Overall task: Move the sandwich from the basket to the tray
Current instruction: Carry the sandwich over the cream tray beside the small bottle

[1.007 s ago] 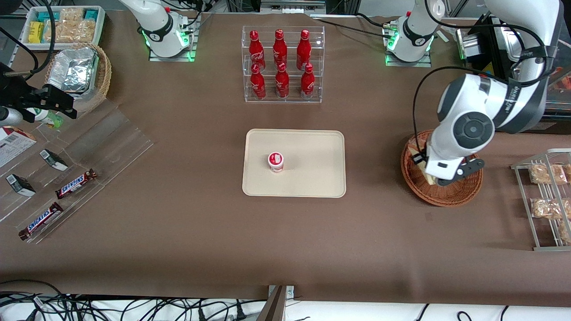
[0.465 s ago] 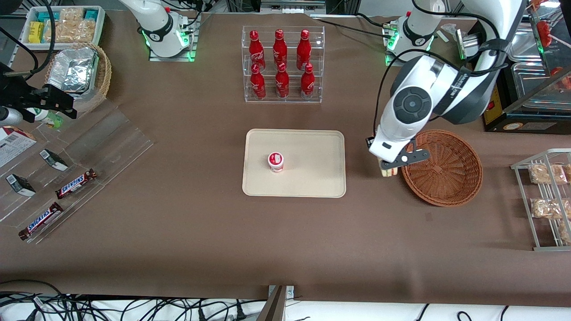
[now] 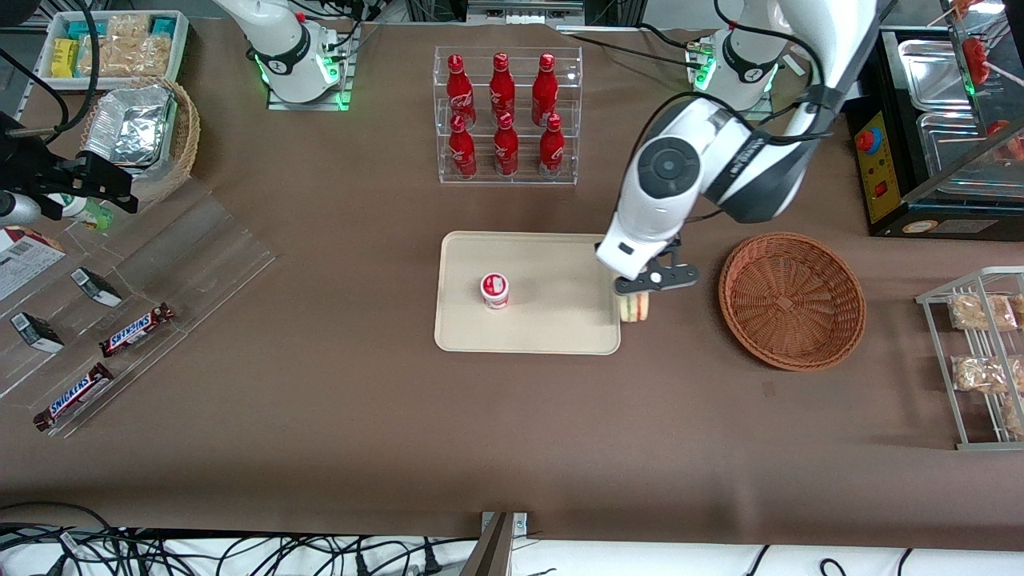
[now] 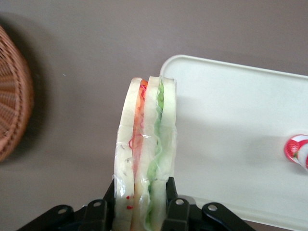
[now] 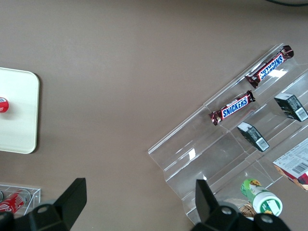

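My gripper (image 3: 636, 298) hangs over the tray's edge nearest the basket, shut on the sandwich (image 3: 635, 307), a wrapped white wedge with green and red layers. In the left wrist view the sandwich (image 4: 144, 154) stands clamped between the black fingers (image 4: 176, 204), with my gripper (image 4: 142, 204) above the tray's corner (image 4: 183, 65). The cream tray (image 3: 552, 264) lies at the table's middle. The reddish-brown wicker basket (image 3: 792, 300) sits empty toward the working arm's end, its rim (image 4: 14, 120) also caught by the wrist camera.
A small red-and-white cup (image 3: 495, 290) stands on the tray. A clear rack of red bottles (image 3: 506, 116) is farther from the front camera. A wire rack with snack packs (image 3: 980, 352) sits at the working arm's end; candy bars (image 3: 136, 330) on clear shelving at the parked arm's end.
The gripper lifted the sandwich out of the basket and carried it sideways to the tray's edge. The basket now shows empty.
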